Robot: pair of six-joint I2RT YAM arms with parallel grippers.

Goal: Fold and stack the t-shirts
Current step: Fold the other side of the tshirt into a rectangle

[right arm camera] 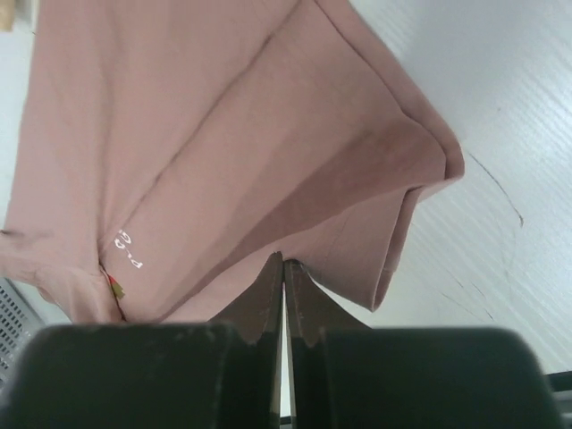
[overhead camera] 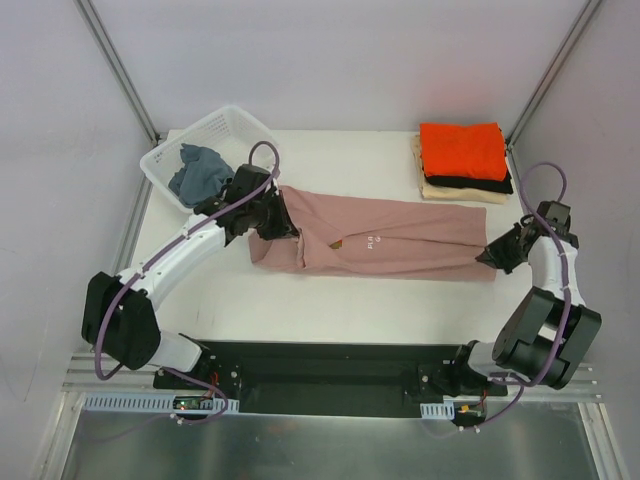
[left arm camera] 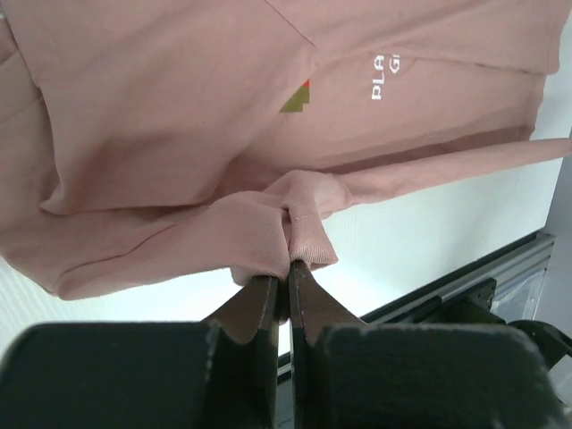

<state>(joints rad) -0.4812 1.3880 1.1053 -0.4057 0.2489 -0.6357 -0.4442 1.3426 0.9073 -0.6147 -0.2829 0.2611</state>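
A dusty-pink t-shirt (overhead camera: 400, 238) with a small chest mark lies folded lengthwise across the middle of the table. My left gripper (overhead camera: 283, 228) is shut on a bunched fold of the pink cloth (left arm camera: 286, 234) at the shirt's left end. My right gripper (overhead camera: 493, 255) is shut on the shirt's edge (right arm camera: 295, 255) at its right end. A stack of folded shirts stands at the back right: the orange one (overhead camera: 462, 150) on top, a black one (overhead camera: 470, 184) under it, a cream one (overhead camera: 455, 193) at the bottom.
A white plastic basket (overhead camera: 212, 137) at the back left holds a blue-grey cloth (overhead camera: 198, 172). The black rail (overhead camera: 330, 365) with the arm bases runs along the table's near edge. Grey walls close in the table on three sides.
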